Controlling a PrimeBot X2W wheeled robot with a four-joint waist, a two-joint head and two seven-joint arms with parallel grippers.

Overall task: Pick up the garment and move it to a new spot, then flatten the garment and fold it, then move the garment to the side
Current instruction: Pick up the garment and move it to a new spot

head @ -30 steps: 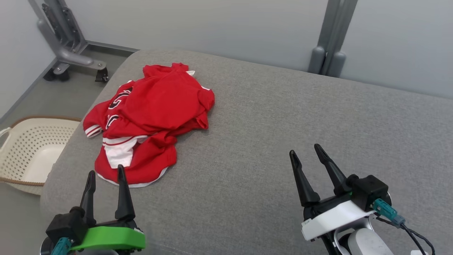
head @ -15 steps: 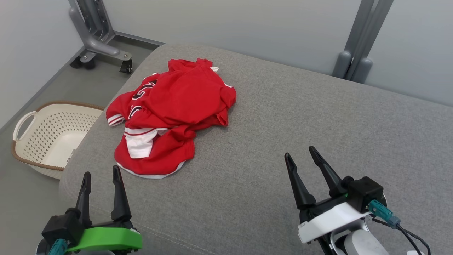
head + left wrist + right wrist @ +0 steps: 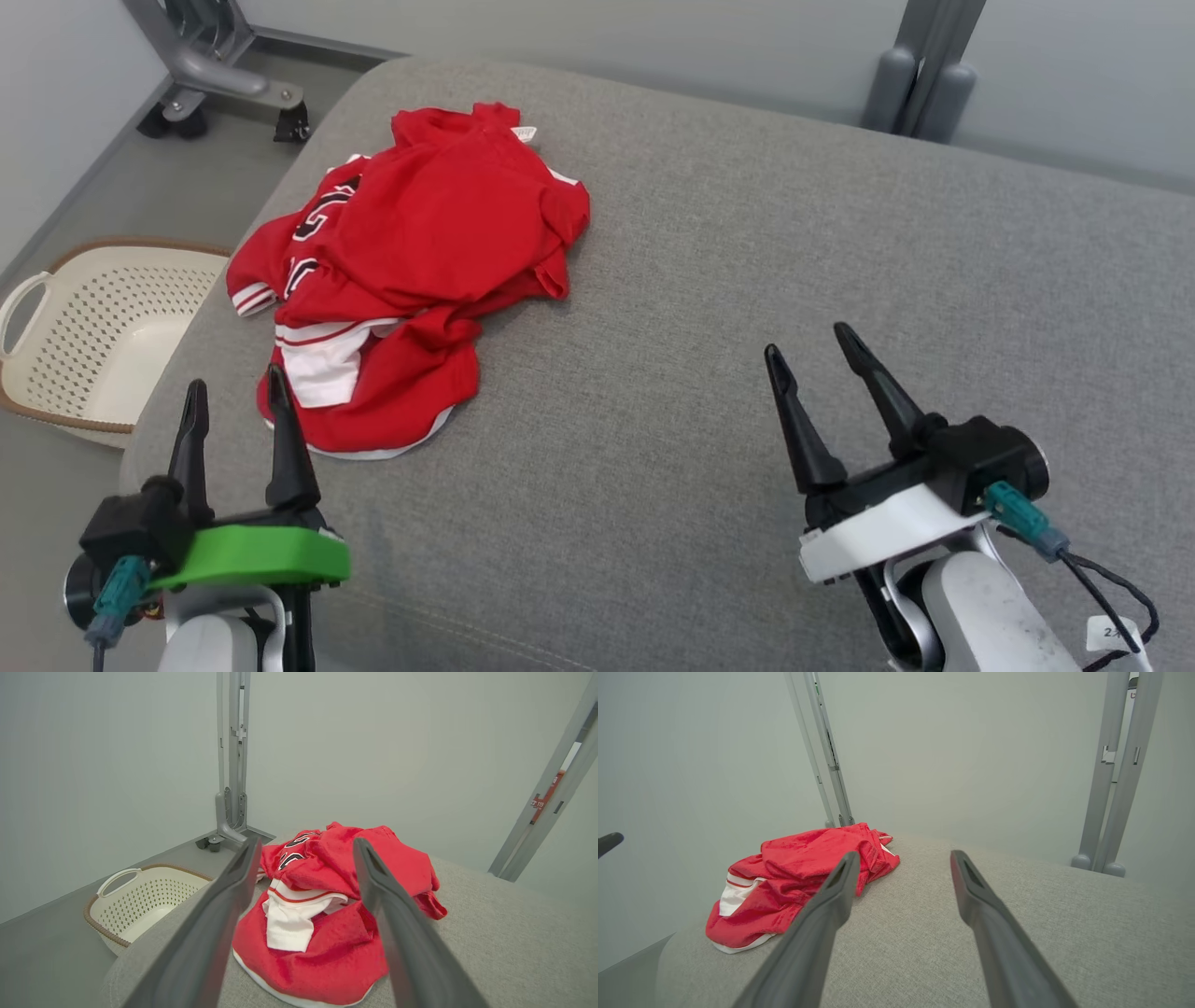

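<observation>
Garment: crumpled at ten o'clock on grey cushion, unlifted. Our left pincer and right pincer stand wide, empty; we judge every step pending.

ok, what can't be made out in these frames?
Crumpled red and white sports jersey: black lettering, head view, folded under its own cloth; unreadable.
Small white neck label, head view: too small to read.
Cream perforated plastic laundry basket: cut by the head view's left edge; grey fabric cushion hides its right part.
Red sticker on the grey metal post, left wrist view: too small to read.
</observation>
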